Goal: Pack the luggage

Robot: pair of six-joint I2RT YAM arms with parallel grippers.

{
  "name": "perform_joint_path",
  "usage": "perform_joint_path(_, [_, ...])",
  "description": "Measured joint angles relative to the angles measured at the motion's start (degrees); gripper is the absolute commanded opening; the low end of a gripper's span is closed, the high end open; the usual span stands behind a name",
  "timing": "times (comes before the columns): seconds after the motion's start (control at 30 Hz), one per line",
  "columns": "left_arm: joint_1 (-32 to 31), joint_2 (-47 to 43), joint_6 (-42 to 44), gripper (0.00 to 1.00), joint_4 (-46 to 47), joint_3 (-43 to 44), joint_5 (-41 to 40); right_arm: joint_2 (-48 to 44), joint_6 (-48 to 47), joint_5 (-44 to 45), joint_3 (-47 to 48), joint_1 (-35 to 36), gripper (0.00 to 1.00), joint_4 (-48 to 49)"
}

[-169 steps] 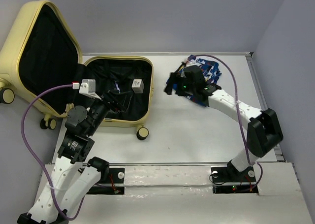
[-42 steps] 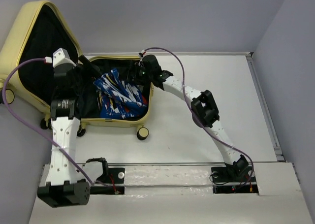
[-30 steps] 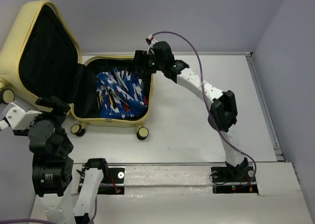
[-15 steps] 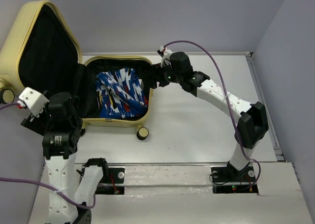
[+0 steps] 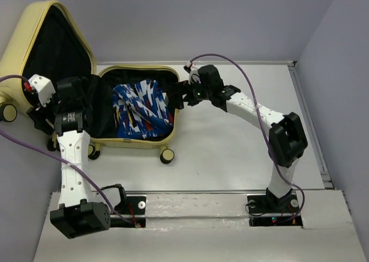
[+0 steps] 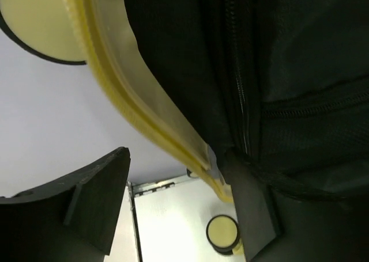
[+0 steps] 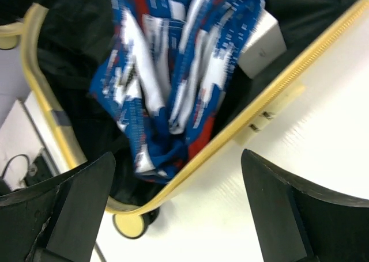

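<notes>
Your luggage (image 5: 134, 142) lies open on the far left part of the table (image 5: 230, 152), its base flat with the black lining facing up and its lid standing up off the base's left side, past the table's edge. In the base's right half sits a crumpled blue, white and red cloth (image 5: 141, 109). A grey box (image 7: 262, 40) is partly tucked under the cloth, against the luggage's right rim. A wheel (image 5: 167, 155) shows at the base's near right corner. Your right gripper (image 7: 179, 158) hangs over the right rim with its fingers spread wide and nothing between them. Your left gripper (image 6: 176, 175) is at the lid's near edge, well up from the hinge. Its fingers are also spread, and the lid's yellow rim passes between them. You cannot tell whether the rim touches either finger.
</notes>
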Motion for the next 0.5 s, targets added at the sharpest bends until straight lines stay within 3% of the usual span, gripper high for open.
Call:
perform_joint_path(0.07, [1.11,0.44,0.74,0.38,1.73,-0.98,0.04,1.99,0.07,-0.04,0.09,-0.37,0.97,-0.02])
perform_joint_path(0.1, [1.79,0.42,1.31,0.17,2.54,-1.75,0.15,4.44,0.2,-0.37,0.11,-0.92,0.97,-0.04])
perform_joint_path(0.13, [2.43,0.42,1.66,0.08,3.82,-2.14,1.66,5.16,0.35,-0.5,0.11,-0.98,0.97,-0.04])
perform_joint_path(0.27, [3.69,0.63,0.59,0.06,5.62,-2.27,4.39,9.51,0.87,-1.11,0.33,-1.01,0.94,-0.28])
perform_joint_path(0.37, [3.98,-0.07,0.37,0.06,6.71,-2.27,7.13,12.37,1.77,-1.42,0.98,-1.01,0.79,-0.52])
perform_joint_path(0.5, [-1.66,-4.57,1.01,0.06,8.83,-5.9,7.76,15.02,4.48,-2.54,3.08,-1.01,0.23,-0.59])
